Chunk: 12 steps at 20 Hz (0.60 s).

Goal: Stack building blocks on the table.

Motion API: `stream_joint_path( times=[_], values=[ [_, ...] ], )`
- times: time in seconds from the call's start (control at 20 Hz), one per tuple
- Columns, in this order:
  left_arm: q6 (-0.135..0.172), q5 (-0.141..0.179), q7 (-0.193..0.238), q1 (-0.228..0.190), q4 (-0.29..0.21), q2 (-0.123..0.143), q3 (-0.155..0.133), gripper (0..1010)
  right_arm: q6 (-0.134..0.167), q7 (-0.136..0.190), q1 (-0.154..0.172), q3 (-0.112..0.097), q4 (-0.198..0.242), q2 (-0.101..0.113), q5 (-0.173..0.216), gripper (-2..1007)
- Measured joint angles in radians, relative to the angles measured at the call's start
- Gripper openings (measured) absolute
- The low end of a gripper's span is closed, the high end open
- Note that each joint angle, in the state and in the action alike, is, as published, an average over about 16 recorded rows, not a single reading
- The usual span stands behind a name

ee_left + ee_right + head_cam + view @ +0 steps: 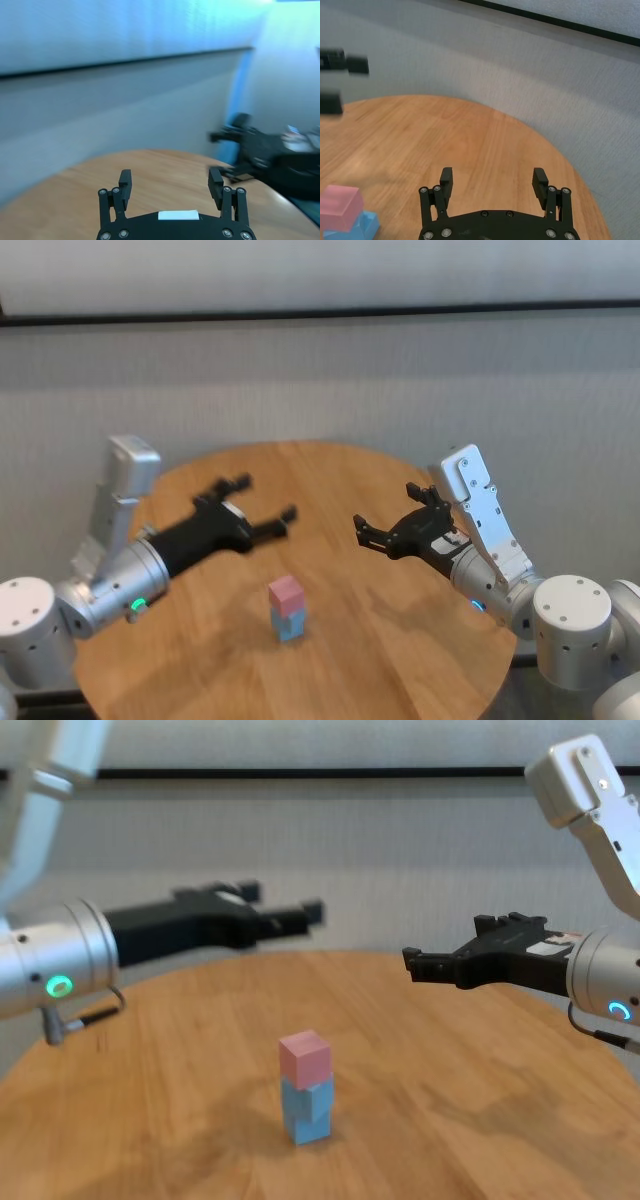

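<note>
Three blocks stand as one tower on the table [400,640], toward its near middle. Pink block [286,592] on top; upper blue block [308,1098] under it; lower blue block [307,1128] at the base, resting on the wood. Each touches the next. The pink one is turned slightly against the blue ones, so its corners overhang a little. The tower is upright.

My left gripper [264,500] is raised above the table, off to the left and behind the tower, well apart from it. Its fingers are spread, with nothing between them; the left wrist view shows both fingertips [125,178] with bare wood beyond.

My right gripper [384,513] is raised too, to the right of the tower and behind it, also well apart. Fingers spread, nothing held; the right wrist view shows the gap between them over bare table, with the pink block and a blue one at the frame's edge.

Both grippers point inward toward each other across the table, tower between and nearer to me. A grey wall [320,380] runs behind the table.
</note>
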State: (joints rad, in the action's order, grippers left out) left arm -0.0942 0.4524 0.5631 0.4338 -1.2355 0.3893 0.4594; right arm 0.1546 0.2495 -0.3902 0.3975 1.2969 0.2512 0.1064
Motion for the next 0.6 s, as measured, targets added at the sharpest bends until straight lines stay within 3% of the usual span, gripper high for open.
stream_joint_path(
  times=[0.3, 0.6],
  values=[
    [-0.06, -0.013, -0.099, -0.036, -0.026, -0.01, -0.053, 1002, 0.0, 0.0, 0.0, 0.0, 0.0, 0.0, 0.0, 1001],
    [-0.076, -0.04, -0.142, -0.053, -0.042, -0.009, -0.07, 1002, 0.0, 0.0, 0.0, 0.0, 0.0, 0.0, 0.0, 1001]
  ],
)
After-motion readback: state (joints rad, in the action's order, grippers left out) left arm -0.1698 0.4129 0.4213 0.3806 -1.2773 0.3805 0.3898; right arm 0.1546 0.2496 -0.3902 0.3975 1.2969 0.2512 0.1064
